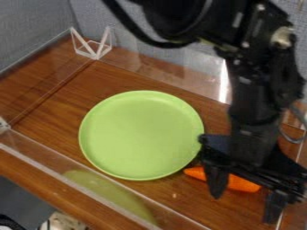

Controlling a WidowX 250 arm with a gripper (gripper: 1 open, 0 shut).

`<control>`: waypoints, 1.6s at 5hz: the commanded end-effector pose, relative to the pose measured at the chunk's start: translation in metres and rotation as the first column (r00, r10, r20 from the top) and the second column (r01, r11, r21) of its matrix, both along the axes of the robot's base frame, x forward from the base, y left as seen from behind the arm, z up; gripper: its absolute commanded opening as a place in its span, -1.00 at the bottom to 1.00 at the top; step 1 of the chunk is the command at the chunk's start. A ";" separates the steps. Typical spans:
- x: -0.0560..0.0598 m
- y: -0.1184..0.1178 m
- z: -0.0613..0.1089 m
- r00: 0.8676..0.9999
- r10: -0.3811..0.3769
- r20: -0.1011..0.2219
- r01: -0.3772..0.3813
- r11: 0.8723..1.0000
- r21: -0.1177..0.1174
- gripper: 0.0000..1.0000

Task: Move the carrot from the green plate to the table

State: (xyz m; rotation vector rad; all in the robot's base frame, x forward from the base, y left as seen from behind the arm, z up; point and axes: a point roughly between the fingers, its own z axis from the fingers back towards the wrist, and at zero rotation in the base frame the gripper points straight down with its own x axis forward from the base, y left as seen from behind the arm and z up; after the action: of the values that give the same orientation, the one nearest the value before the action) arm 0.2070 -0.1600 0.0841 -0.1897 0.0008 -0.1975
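Camera shows my gripper [249, 184] with jaws spread, released, straddling the carrot [202, 175] lying on the surface [72, 81] just beside the green plate [140, 135]; I judge placement done, so next I lift clear.

The green plate [140, 135] has nothing on it, so there is room above it. Bare table [72, 85] lies open to its left. On the right, the big black arm [258, 90] blocks the way over the carrot [198, 173]. Clear walls [54, 178] close in the edges.
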 end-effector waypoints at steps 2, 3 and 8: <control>0.005 -0.022 0.004 0.997 -0.053 0.051 0.055 0.998 -0.035 1.00; 0.005 -0.029 0.001 0.997 -0.063 0.051 0.066 0.997 -0.041 1.00; 0.016 -0.020 -0.011 0.999 -0.018 0.037 0.021 0.998 -0.062 -1.00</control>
State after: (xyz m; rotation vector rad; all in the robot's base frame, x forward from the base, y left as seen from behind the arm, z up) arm 0.2150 -0.1750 0.0608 -0.2254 0.0039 -0.2174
